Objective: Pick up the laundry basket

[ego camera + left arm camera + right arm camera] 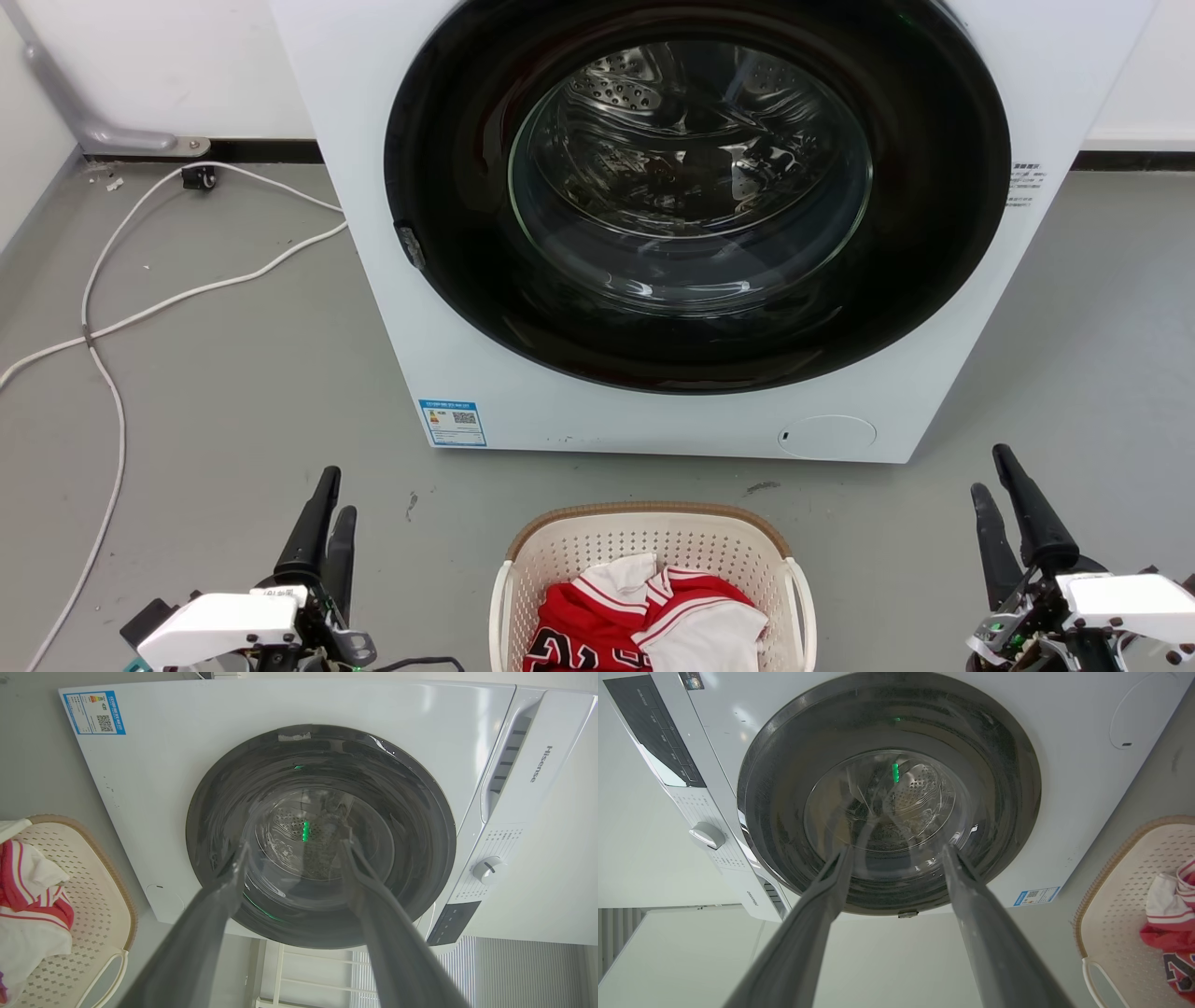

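The laundry basket [653, 546] stands on the grey floor [233, 392] in front of the washing machine [448, 364], near the machine's lower front edge but apart from it, with a strip of bare floor between them. It is cream-white and perforated, with a brown woven-look rim, and a white loop handle [496, 616] shows on each of its two sides. Inside it lies a crumpled red and white jersey [583, 621], partly covered by a white cloth [714, 639]. The left tool [338, 495] is held over the floor to the basket's left and the right tool [990, 471] to its right, so the basket sits between them. Both tools are well apart from it and touch nothing. Each tool's dark fingers point toward the machine. In the wrist views both pairs of fingers are spread with a clear gap between them and hold nothing, so both tools are open. The machine's round door [691, 187] is closed, its dark ring framing a glass window through which the steel drum shows. A blue label [453, 422] sits at the lower left corner of the machine's front. A white cable [121, 313] trails over the floor on the left, from the foot of the wall toward the bottom of the head view.
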{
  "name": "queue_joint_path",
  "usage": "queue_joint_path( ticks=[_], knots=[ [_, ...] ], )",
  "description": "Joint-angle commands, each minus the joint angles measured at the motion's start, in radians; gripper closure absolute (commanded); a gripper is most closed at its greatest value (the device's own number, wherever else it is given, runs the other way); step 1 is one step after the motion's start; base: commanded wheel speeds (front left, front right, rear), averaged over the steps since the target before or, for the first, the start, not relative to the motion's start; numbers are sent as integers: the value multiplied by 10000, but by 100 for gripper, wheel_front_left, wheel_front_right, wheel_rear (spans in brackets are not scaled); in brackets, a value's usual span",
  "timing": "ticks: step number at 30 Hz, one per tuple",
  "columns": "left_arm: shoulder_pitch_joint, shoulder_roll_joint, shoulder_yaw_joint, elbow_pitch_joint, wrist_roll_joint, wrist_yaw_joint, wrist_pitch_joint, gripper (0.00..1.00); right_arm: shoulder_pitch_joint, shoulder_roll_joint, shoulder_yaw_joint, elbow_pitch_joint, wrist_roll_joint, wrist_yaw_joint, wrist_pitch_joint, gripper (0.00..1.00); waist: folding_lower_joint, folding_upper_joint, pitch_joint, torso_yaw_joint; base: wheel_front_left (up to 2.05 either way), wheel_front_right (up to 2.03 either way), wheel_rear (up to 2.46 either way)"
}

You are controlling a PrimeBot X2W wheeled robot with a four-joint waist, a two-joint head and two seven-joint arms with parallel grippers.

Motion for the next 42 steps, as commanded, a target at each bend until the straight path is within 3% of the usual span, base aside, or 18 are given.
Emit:
queue_joint_path(
  ticks=[1, 14, 15, 27, 42],
  knots=[
    [-175, 23, -39, -250, 86, -2, -86, 0, -157, -16, 8, -221, -105, 2, -82, 0, 0, -1, 3, -1, 0, 0, 0],
    [-179, 27, -360, -1028, 2747, 260, -712, 0, 42, -19, -33, -1081, -2832, 2, -711, 0, 0, -1, 56, -8, 0, 0, 0],
    [-164, 28, -519, -1211, 3438, 393, -841, 0, 88, -20, 82, -1340, -3749, 2, -843, 0, 0, -1, 73, -10, 0, 0, 0],
    [-144, 31, -1085, -1714, 5901, 823, -1327, 0, 322, -22, 406, -1981, -6920, 2, -1330, 0, 0, -1, 146, -11, 0, 0, 0],
    [-45, 35, -1588, -1955, 8174, 1117, -1851, 0, 556, -26, 574, -2320, -9457, 2, -1858, 0, 0, -1, 192, -19, 0, 0, 0]
  ],
)
